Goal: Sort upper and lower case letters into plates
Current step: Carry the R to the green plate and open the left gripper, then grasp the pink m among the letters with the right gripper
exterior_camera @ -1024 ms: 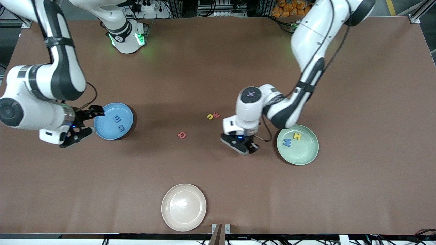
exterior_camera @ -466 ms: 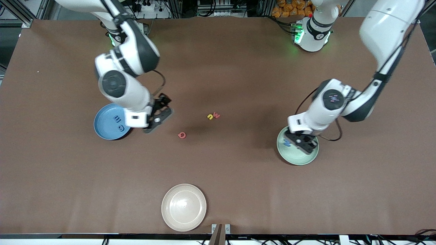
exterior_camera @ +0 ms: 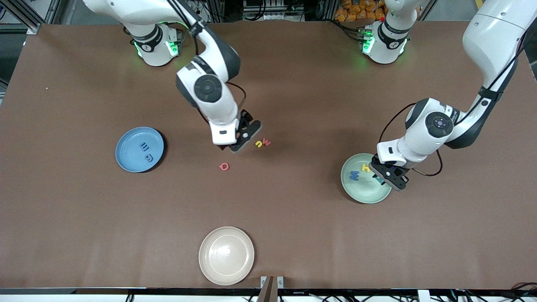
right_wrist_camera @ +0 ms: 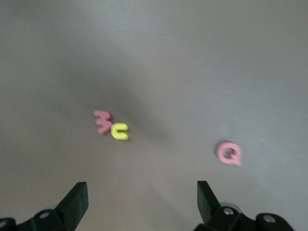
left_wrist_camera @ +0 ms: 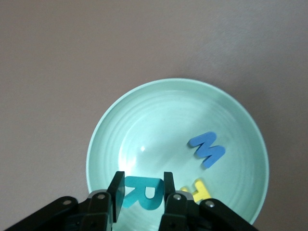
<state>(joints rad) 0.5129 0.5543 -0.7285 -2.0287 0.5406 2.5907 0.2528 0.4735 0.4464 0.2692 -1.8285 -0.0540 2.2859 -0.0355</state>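
The left gripper (left_wrist_camera: 140, 192) pinches a teal flat foam letter R (left_wrist_camera: 140, 194) over the pale green round plastic plate (exterior_camera: 366, 193), which holds a blue M (exterior_camera: 354, 175) and yellow H (exterior_camera: 365, 168); the right gripper (exterior_camera: 242, 136), fingers spread wide, hangs mid-table over bare brown tabletop (exterior_camera: 293, 235) beside the small yellow letter (exterior_camera: 259, 144) and red letter (exterior_camera: 266, 141); a red Q (exterior_camera: 224, 166) lies nearer the front edge; the blue round plastic plate (exterior_camera: 126, 161) holds two blue letters (exterior_camera: 146, 152).

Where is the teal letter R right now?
The teal R is pinched in the left gripper, over the pale green plate, beside the blue M.
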